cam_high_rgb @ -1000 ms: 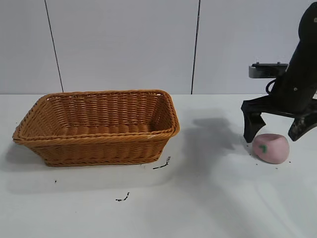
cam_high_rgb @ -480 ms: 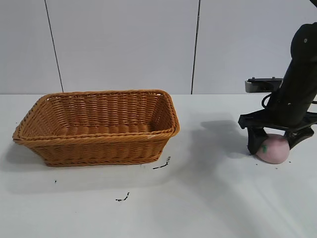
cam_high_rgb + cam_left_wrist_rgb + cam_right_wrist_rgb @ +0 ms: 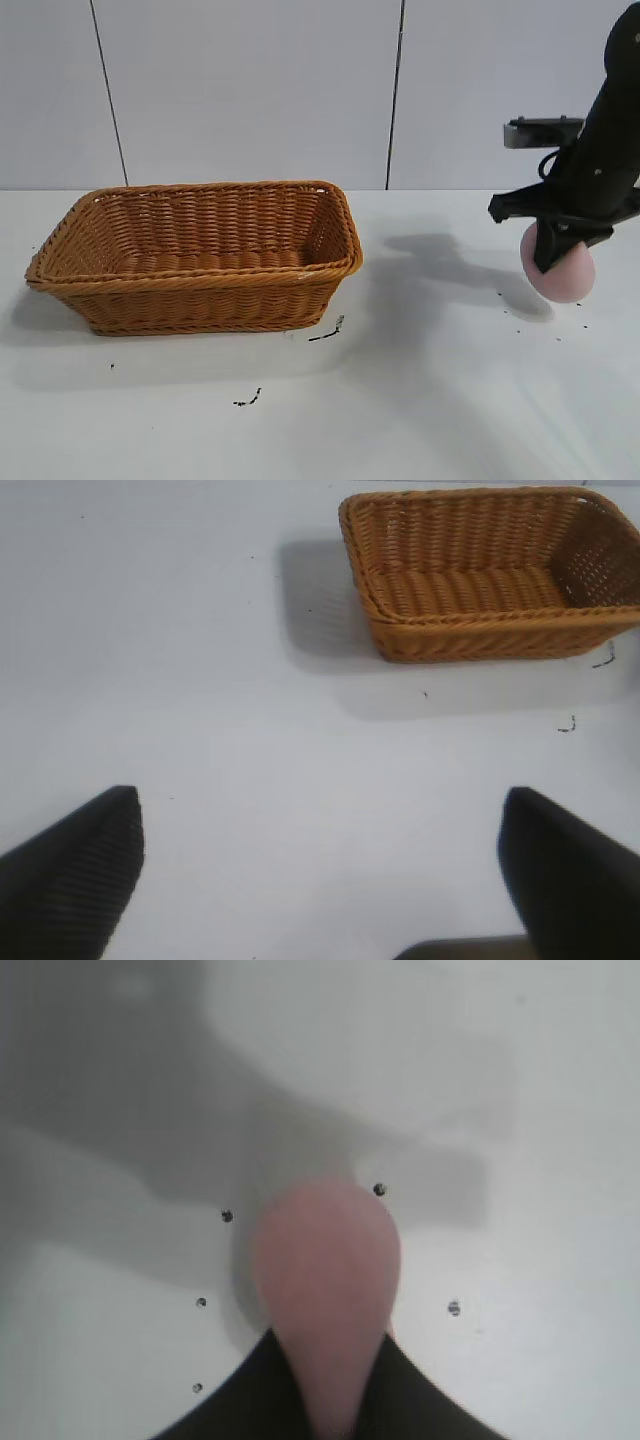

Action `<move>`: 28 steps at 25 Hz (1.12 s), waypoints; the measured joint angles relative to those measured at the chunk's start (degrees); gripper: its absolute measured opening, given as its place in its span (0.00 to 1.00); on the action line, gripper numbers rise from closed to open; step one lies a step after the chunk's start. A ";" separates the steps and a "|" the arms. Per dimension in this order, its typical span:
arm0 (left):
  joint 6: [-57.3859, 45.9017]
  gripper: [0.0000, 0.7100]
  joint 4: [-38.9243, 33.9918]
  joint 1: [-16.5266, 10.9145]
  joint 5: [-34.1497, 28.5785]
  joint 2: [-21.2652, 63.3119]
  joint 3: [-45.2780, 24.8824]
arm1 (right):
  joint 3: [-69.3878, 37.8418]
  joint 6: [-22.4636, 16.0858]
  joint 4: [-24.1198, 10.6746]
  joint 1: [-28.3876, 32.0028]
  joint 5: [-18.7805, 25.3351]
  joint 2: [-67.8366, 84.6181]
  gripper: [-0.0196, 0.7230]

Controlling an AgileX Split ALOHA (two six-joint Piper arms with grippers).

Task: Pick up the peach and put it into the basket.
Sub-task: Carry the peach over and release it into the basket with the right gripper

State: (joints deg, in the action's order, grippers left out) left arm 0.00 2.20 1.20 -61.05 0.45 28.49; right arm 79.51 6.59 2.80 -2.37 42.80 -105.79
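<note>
My right gripper (image 3: 553, 255) is shut on the pale pink peach (image 3: 566, 273) and holds it above the table at the far right of the exterior view. In the right wrist view the peach (image 3: 327, 1280) is squeezed between my two black fingers (image 3: 250, 1400), its shadow on the table below. The orange-brown wicker basket (image 3: 200, 270) stands at the left, well apart from the peach. It also shows in the left wrist view (image 3: 490, 630). My left gripper (image 3: 320, 870) is open and empty above bare table, away from the basket.
The white table (image 3: 420, 400) carries small black marks (image 3: 326, 333) in front of the basket and black specks (image 3: 227, 1216) under the peach. A grey panelled wall (image 3: 250, 90) runs behind the table.
My right gripper came down around the peach, shut on it and has lifted it off the table. The basket has not moved.
</note>
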 joint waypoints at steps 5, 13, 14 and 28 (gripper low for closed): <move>0.00 0.98 0.00 0.00 0.00 0.00 0.00 | 11.75 0.47 2.35 -0.56 5.92 -1.45 0.03; 0.00 0.98 0.00 0.00 0.00 0.00 0.00 | 29.71 0.64 2.90 -10.69 13.41 -8.32 0.03; 0.00 0.98 0.00 0.00 0.00 0.00 0.00 | 30.87 0.64 3.03 -12.57 13.59 -9.03 0.03; 0.00 0.98 0.00 0.00 0.00 0.00 0.00 | 32.68 0.64 3.76 -31.83 7.01 -18.77 0.03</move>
State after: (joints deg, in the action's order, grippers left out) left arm 0.00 2.20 1.20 -61.05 0.45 28.49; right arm 112.18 7.23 6.56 -34.20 49.81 -124.56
